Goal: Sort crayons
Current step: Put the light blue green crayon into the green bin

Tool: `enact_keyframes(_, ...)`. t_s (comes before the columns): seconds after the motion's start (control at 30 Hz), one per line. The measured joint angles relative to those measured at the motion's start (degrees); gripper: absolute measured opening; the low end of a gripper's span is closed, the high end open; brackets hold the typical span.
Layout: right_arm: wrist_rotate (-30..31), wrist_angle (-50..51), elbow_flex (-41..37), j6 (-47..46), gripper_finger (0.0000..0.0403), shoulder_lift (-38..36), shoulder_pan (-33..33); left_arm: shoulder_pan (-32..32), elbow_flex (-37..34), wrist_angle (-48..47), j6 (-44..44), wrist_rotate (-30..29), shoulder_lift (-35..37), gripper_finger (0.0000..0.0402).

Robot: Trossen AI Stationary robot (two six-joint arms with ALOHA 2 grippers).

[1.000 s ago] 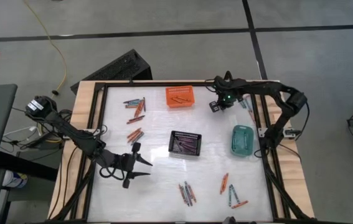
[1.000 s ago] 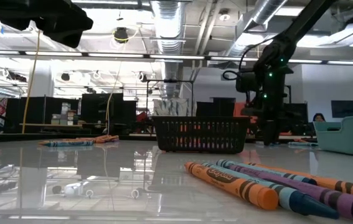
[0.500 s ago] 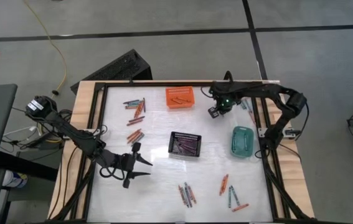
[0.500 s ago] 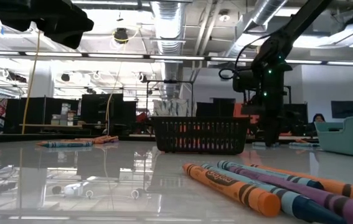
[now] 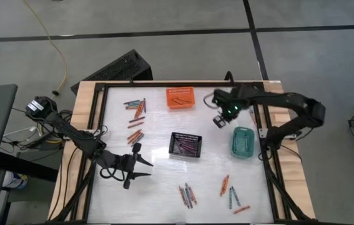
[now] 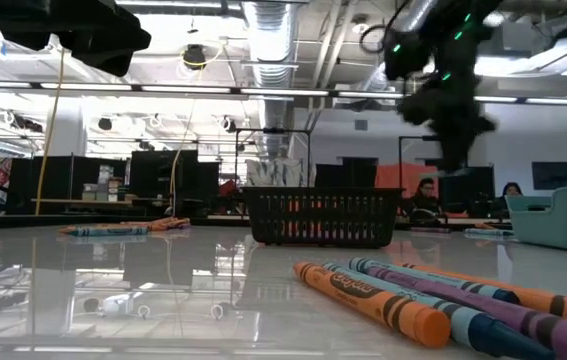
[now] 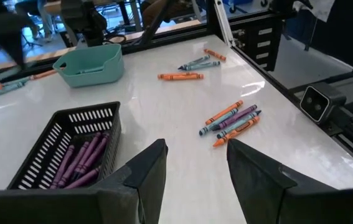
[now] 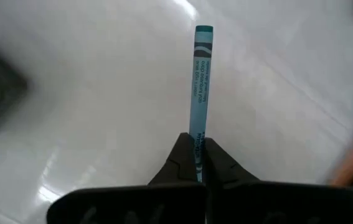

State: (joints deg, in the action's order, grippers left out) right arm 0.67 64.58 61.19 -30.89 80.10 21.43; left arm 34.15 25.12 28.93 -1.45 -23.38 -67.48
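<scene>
right now right gripper (image 8: 198, 152) pinching teal crayon (image 8: 201, 84) by one end, fingers pressed together on it, raised off table, between orange basket (image 5: 180, 98) and teal basket (image 5: 243, 141), nearer teal one. left gripper (image 5: 144, 169) spread, holding nothing, near side of black basket (image 5: 185, 144), toward left edge. purple crayons (image 7: 80, 163) lying inside black basket. other crayons (image 5: 186, 195) loose on white table (image 5: 158, 131) around black basket.
</scene>
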Motion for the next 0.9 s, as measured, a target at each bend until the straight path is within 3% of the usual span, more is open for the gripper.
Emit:
enact_keyframes(0.27, 2.8, 3.9, 0.0, -22.6, 0.0, -9.3, -21.6, -0.1, 0.0, 0.0, -2.7, -2.0, 0.0, 0.0159)
enact_keyframes(0.5, 6.9, 10.2, 0.0, -47.1, 0.0, -9.7, -40.0, -2.0, 0.0, 0.1, -3.4, -1.8, 0.0, 0.0159)
enact_keyframes(0.73, 9.3, 14.7, -2.8, -65.4, 0.0, -9.9, -49.5, -3.9, 0.0, 1.0, -4.8, 1.4, 0.0, 0.0159)
enact_keyframes(0.9, 9.5, 14.3, -7.4, -73.2, 0.0, -10.0, -52.5, -4.8, 0.0, 1.0, -4.9, 3.6, 0.0, 0.0159)
